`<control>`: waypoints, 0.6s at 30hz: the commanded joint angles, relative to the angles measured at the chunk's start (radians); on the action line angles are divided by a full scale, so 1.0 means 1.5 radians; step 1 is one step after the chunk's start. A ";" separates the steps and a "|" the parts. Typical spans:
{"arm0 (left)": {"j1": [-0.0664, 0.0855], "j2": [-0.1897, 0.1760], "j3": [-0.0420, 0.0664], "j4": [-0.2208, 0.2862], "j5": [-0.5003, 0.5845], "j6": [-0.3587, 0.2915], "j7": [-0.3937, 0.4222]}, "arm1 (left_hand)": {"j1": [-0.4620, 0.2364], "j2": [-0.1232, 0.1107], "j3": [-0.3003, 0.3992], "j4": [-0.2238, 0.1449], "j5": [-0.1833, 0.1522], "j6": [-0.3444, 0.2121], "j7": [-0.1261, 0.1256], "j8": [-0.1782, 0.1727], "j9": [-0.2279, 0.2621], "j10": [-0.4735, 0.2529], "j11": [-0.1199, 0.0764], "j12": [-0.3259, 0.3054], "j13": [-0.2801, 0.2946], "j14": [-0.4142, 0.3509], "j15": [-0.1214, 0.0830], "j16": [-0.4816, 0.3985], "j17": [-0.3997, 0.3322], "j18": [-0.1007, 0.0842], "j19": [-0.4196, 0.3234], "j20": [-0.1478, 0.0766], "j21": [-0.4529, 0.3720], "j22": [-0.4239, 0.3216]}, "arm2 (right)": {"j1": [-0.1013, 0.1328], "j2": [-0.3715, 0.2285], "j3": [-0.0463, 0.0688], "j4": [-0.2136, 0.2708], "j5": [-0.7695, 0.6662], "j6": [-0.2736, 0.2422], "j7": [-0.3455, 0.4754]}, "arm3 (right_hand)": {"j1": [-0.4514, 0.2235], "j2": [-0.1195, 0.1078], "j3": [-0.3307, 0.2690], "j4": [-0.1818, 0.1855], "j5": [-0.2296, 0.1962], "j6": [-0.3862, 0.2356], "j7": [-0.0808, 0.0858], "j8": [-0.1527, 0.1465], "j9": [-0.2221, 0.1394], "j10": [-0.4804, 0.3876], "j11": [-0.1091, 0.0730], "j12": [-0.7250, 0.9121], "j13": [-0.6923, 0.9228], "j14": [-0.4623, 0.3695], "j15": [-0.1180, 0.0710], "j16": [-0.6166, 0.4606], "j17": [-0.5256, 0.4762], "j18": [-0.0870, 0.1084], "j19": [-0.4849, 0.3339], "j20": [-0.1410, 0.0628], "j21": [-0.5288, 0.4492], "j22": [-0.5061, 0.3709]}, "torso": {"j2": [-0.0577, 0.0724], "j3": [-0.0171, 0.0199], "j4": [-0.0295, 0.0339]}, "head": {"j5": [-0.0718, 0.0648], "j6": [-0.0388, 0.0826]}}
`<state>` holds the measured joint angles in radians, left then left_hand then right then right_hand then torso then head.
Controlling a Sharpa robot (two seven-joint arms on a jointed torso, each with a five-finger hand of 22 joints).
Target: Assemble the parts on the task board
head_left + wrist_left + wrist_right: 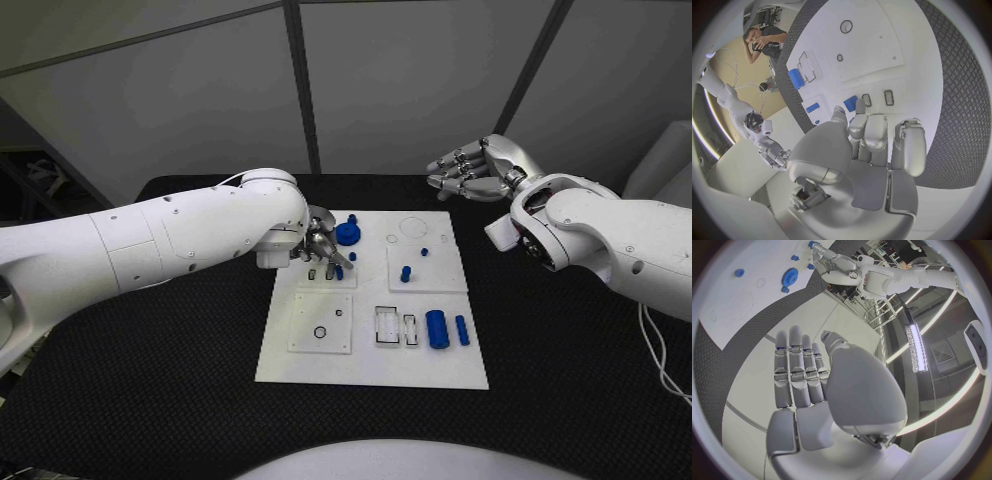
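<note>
The white task board [372, 350] lies mid-table. My left hand [320, 246] is low over its far left corner, just beside the blue gear [349, 232]. In the left wrist view, my left hand [873, 145] has its thumb and a fingertip [859, 107] near a small blue peg [851, 103] next to two empty slots [889, 97]. My right hand [476, 168] is raised beyond the board's far right corner, its fingers [798, 370] straight and holding nothing. The right wrist view looks back at the blue gear [790, 276].
Two blue cylinders [437, 329] lie at the board's near right, beside clear rectangular pockets [387, 326]. Small blue pieces [407, 272] stand on the far right panel. A small ring [320, 331] sits on the near left panel. Black table [173, 400] surrounds the board.
</note>
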<state>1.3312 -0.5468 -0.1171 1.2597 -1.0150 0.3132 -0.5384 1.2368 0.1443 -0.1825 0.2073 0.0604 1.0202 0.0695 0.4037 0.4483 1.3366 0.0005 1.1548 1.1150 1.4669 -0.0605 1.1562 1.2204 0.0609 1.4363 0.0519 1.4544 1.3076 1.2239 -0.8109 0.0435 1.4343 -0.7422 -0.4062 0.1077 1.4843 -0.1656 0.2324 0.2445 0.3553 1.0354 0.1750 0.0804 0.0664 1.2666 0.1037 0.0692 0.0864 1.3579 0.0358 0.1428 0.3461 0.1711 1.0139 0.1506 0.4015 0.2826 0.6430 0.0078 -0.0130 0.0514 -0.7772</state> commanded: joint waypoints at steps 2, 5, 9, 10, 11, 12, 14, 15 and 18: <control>0.001 0.002 0.000 -0.001 -0.004 0.006 -0.006 | 0.015 0.004 0.010 -0.013 -0.003 -0.004 -0.002 0.004 0.005 -0.002 -0.004 0.002 0.001 0.013 -0.002 0.000 0.001 -0.008 -0.002 -0.001 0.000 0.034 | 0.002 0.001 0.000 0.000 0.002 0.004 0.001 | -0.008 0.001 0.001 -0.002 0.004 0.000 0.003 -0.004 0.000 -0.002 0.001 -0.003 -0.001 -0.001 0.005 -0.004 -0.001 0.007 0.001 0.005 -0.004 -0.001 | 0.000 0.0002 0.0003 | 0.000 -0.001; 0.001 0.003 0.000 -0.001 -0.004 0.006 -0.006 | 0.031 0.010 0.027 -0.027 -0.002 -0.006 -0.004 0.002 0.009 -0.003 -0.006 0.002 0.002 0.013 -0.003 0.000 0.002 -0.008 -0.001 -0.002 0.000 0.035 | 0.002 0.001 0.000 0.000 0.002 0.007 -0.001 | -0.008 0.001 0.002 -0.002 0.005 0.000 0.003 -0.004 0.000 -0.002 0.000 -0.003 -0.001 -0.001 0.005 -0.005 -0.001 0.007 0.001 0.005 -0.005 -0.001 | 0.000 0.0000 0.0001 | 0.000 -0.002; 0.001 0.003 0.000 0.000 -0.004 0.010 -0.006 | 0.047 0.012 0.048 -0.044 -0.002 -0.011 -0.005 -0.002 0.013 -0.005 -0.007 -0.002 0.000 0.013 -0.004 -0.001 0.002 -0.008 -0.001 -0.003 0.000 0.037 | 0.002 0.002 0.000 0.000 0.002 0.010 -0.003 | -0.006 0.002 0.004 -0.006 0.010 -0.001 0.002 -0.006 0.000 0.005 -0.001 0.000 -0.001 0.007 0.003 -0.004 0.000 0.008 0.007 0.004 -0.006 -0.002 | 0.000 0.0002 -0.0003 | 0.001 -0.003; 0.001 0.003 0.000 0.000 -0.004 0.012 -0.006 | 0.050 0.011 0.053 -0.048 -0.002 -0.012 -0.005 -0.003 0.013 -0.006 -0.007 -0.003 0.000 0.013 -0.004 -0.001 0.002 -0.008 -0.001 -0.003 0.000 0.037 | 0.002 0.002 0.000 0.000 0.002 0.010 -0.003 | -0.006 0.002 0.004 -0.006 0.010 -0.001 0.002 -0.006 0.000 0.005 -0.001 0.000 -0.001 0.007 0.003 -0.004 0.000 0.008 0.007 0.004 -0.006 -0.002 | 0.000 0.0002 -0.0003 | 0.001 -0.003; 0.001 0.003 0.000 0.000 -0.004 0.013 -0.006 | 0.051 0.010 0.057 -0.050 -0.002 -0.013 -0.005 -0.004 0.014 -0.006 -0.007 -0.004 0.000 0.013 -0.004 -0.001 0.002 -0.008 -0.001 -0.003 0.000 0.037 | 0.002 0.002 0.000 0.000 0.002 0.011 -0.004 | -0.006 0.002 0.004 -0.006 0.010 -0.001 0.002 -0.006 0.000 0.005 -0.001 0.000 -0.001 0.007 0.003 -0.004 0.000 0.008 0.007 0.004 -0.006 -0.002 | 0.000 0.0002 0.0001 | 0.000 -0.003; 0.001 0.003 0.000 0.000 -0.004 0.014 -0.006 | 0.052 0.010 0.059 -0.052 -0.002 -0.013 -0.005 -0.004 0.014 -0.006 -0.007 -0.004 0.000 0.013 -0.004 -0.001 0.002 -0.008 -0.001 -0.003 0.000 0.037 | 0.002 0.002 0.000 0.000 0.002 0.011 -0.004 | -0.006 0.002 0.004 -0.006 0.010 -0.001 0.002 -0.006 0.000 0.005 -0.001 0.000 -0.001 0.007 0.003 -0.004 0.000 0.008 0.007 0.004 -0.006 -0.002 | 0.000 0.0002 0.0001 | 0.000 -0.003; 0.001 0.003 0.000 0.001 -0.004 0.015 -0.005 | 0.054 0.010 0.067 -0.056 -0.002 -0.013 -0.005 -0.006 0.015 -0.006 -0.007 -0.005 0.000 0.013 -0.004 -0.001 0.002 -0.008 -0.001 -0.004 0.000 0.037 | 0.002 0.002 0.000 0.000 0.002 0.012 -0.005 | -0.006 0.002 0.004 -0.006 0.011 -0.001 0.002 -0.006 0.000 0.005 -0.001 0.000 -0.001 0.007 0.003 -0.004 0.000 0.008 0.007 0.004 -0.006 -0.002 | 0.000 0.0000 0.0002 | 0.000 -0.003; 0.001 0.003 0.000 0.002 -0.004 0.016 -0.005 | 0.057 0.009 0.073 -0.059 -0.002 -0.014 -0.005 -0.007 0.016 -0.007 -0.007 -0.006 -0.001 0.013 -0.005 -0.001 0.002 -0.008 -0.001 -0.004 0.000 0.038 | 0.002 0.002 0.000 -0.001 0.002 0.012 -0.005 | -0.007 0.001 0.004 -0.006 0.011 -0.001 0.002 -0.006 0.000 0.004 -0.001 -0.001 -0.001 0.007 0.003 -0.005 0.000 0.008 0.007 0.004 -0.007 -0.003 | 0.000 -0.0002 0.0002 | 0.000 -0.004; 0.001 0.001 0.000 0.002 -0.003 0.015 -0.005 | 0.062 0.008 0.096 -0.069 -0.001 -0.015 -0.005 -0.012 0.017 -0.010 -0.007 -0.011 -0.004 0.013 -0.005 -0.001 0.003 -0.008 -0.002 -0.004 0.000 0.038 | 0.002 0.002 0.000 -0.001 0.002 0.012 -0.005 | -0.008 0.001 0.003 -0.006 0.013 -0.002 0.003 -0.007 0.000 0.004 -0.001 -0.001 -0.002 0.007 0.003 -0.006 0.000 0.008 0.007 0.004 -0.007 -0.003 | -0.001 -0.0002 0.0006 | 0.001 -0.004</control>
<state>1.3324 -0.5439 -0.1163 1.2618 -1.0151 0.3196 -0.5386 1.3205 0.1543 -0.0437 0.1052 0.0601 1.0056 0.0624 0.3882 0.4739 1.3265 -0.0093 1.1422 1.1097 1.4668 -0.0605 1.1562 1.2236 0.0609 1.4363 0.0520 1.4544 1.3076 1.2239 -0.8089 0.0435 1.4324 -0.7422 -0.3974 0.1001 1.4843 -0.1655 0.2362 0.2407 0.3691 1.0354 0.1750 0.0747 0.0664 1.2666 0.1037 0.0692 0.0844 1.3633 0.0412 0.1390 0.3462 0.1710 1.0189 0.1556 0.3946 0.2794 0.6430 0.0078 -0.0128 0.0520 -0.7828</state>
